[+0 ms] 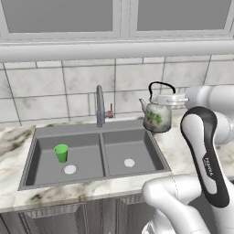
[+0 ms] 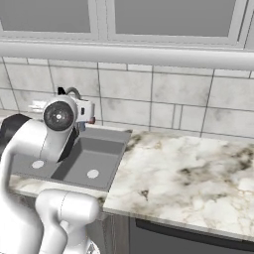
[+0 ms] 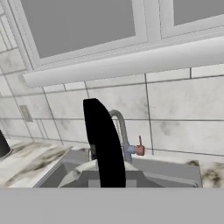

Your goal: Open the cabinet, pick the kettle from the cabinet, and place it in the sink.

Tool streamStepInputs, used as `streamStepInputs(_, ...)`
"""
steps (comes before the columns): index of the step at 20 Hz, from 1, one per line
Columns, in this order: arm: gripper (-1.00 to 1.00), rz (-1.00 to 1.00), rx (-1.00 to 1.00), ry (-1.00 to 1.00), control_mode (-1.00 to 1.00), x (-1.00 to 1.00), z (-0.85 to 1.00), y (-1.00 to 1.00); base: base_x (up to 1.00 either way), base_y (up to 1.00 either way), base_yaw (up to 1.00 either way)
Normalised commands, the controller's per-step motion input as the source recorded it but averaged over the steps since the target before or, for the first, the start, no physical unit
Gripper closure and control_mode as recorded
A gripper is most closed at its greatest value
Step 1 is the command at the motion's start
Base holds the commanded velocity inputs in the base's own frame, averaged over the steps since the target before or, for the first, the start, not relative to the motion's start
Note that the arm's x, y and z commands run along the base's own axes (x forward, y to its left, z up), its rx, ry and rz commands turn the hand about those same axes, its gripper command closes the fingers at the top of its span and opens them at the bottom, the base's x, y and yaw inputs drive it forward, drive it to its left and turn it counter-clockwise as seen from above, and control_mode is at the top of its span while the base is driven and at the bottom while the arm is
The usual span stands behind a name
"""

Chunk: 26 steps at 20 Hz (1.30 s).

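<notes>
White rounded arm (image 1: 183, 201), dark joint bands, grey lettering

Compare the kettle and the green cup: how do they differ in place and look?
The kettle hangs in the air above the sink's right rim, with the jaws shut on its handle; the cup stands in the left basin. The kettle is silvery, round and lidded; the cup is plain green and open. The kettle looks larger. Both are upright.
</notes>
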Motion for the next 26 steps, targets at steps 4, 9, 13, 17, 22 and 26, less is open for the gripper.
streamStepInputs(4, 1.0, 0.08, 0.0, 0.0, -1.0, 0.16, -0.16, -0.13, 0.0, 0.0, 0.0)
streamStepInputs(9, 1.0, 0.17, -0.01, 0.0, -1.0, 0.19, -0.27, -0.06, 0.0, 0.0, 0.0)
streamStepInputs(13, 1.0, 0.18, 0.0, -0.02, -1.0, 0.17, -0.38, 0.04, 0.0, 0.0, 0.0)
streamStepInputs(17, 1.0, 0.04, -0.04, -0.1, -1.0, 0.2, -0.32, 0.04, 0.0, 0.0, 0.0)
streamStepInputs(22, 1.0, -0.01, -0.07, -0.03, -1.0, 0.27, -0.34, 0.07, 0.0, 0.0, 0.0)
streamStepInputs(26, 1.0, -0.04, -0.14, 0.0, -1.0, 0.3, -0.38, 0.1, 0.0, 0.0, 0.0)
